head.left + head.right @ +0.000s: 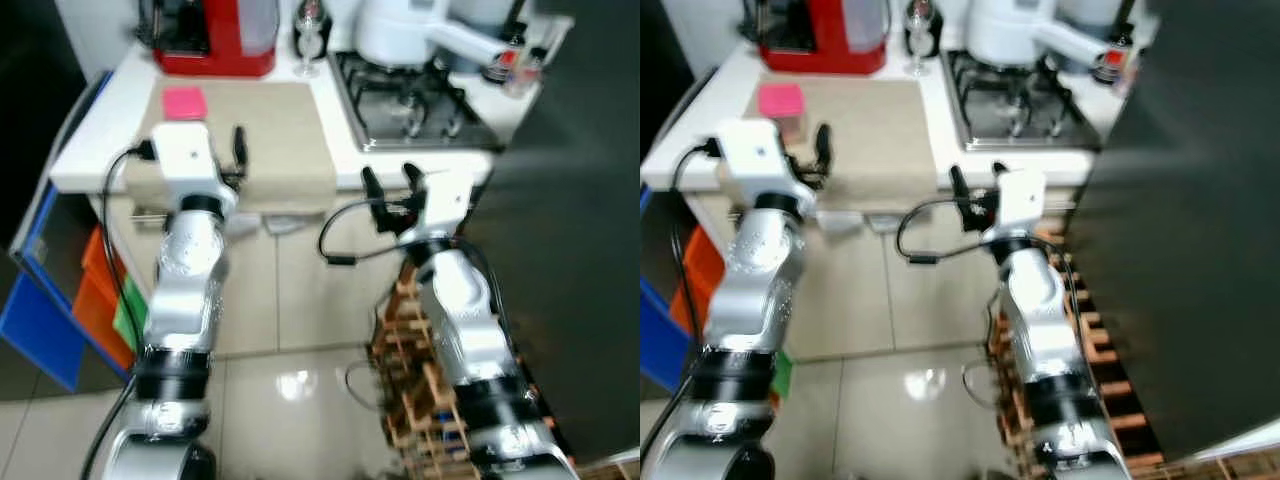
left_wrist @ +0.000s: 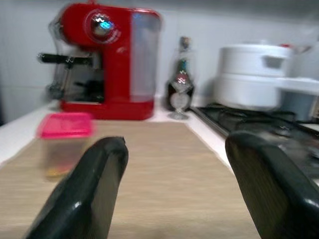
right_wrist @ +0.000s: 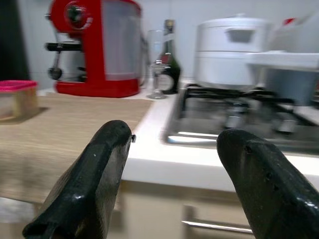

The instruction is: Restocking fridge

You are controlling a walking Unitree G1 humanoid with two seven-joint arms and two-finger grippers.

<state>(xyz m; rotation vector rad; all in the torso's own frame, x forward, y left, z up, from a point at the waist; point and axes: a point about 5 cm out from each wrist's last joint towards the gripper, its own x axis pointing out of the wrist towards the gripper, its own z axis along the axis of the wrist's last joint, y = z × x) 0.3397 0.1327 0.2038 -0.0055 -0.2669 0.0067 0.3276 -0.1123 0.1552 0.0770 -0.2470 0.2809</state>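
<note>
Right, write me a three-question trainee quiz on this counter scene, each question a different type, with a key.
1. True or false: the pink-lidded container sits on the beige mat.
2. Multiple choice: what stands between the red coffee machine and the gas hob? A) a kettle B) a dark bottle with a stemmed glass C) a toaster
3. Fill in: the left gripper and the right gripper both have their jaws ____.

Key: 1 true; 2 B; 3 open.
</note>
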